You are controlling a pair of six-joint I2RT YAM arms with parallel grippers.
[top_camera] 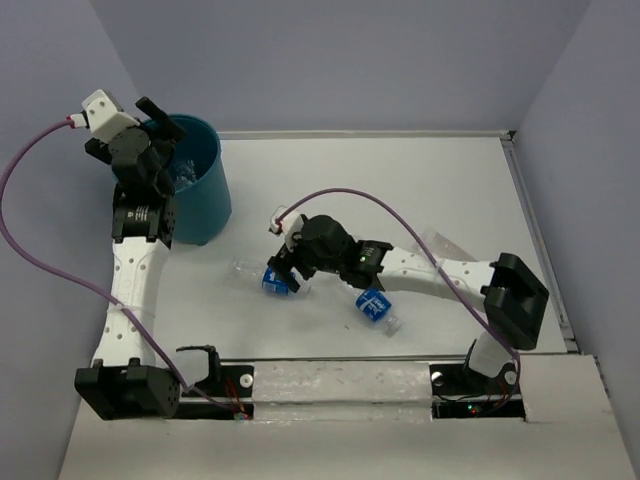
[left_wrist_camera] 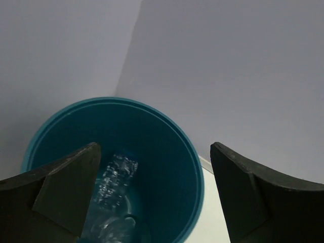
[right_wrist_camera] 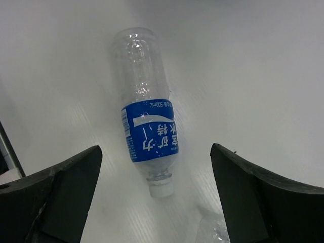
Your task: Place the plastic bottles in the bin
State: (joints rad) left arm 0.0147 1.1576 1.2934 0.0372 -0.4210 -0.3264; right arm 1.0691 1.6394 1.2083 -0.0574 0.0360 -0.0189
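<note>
Roughly, from the arm bases outward:

- A blue-labelled bottle (top_camera: 374, 304) lies on its side on the white table (top_camera: 400, 180), at about 5 o'clock from the table's middle. Its pale cap points toward 4 o'clock, and it sits just beside the right arm's forearm.
- The right gripper (top_camera: 285, 274) hangs low over the table near its middle, a little toward 7 o'clock. Its black fingers (right_wrist_camera: 66, 197) are spread wide and grip nothing.
- Below that gap lies another labelled bottle (right_wrist_camera: 149, 131), flat on the table and touched by neither finger. In the right wrist view its white cap points to 6 o'clock and its clear base to 12 o'clock. From above, the clear end reaches toward 9 o'clock, out from under the gripper.
- A scrap of clear plastic (right_wrist_camera: 212, 230) shows at the lower edge of the right wrist view, at 5 o'clock from that cap. It is too cut off to name.
- The bin (top_camera: 205, 190) stands upright at the table's 10 o'clock corner, close to the wall.
- The left gripper (top_camera: 165, 130) hovers over the bin's mouth with its fingers (left_wrist_camera: 66, 187) fully parted and nothing between them.
- Inside the bin, a crumpled clear bottle (left_wrist_camera: 115, 182) rests against the wall on the 7 o'clock side in the left wrist view.
</note>
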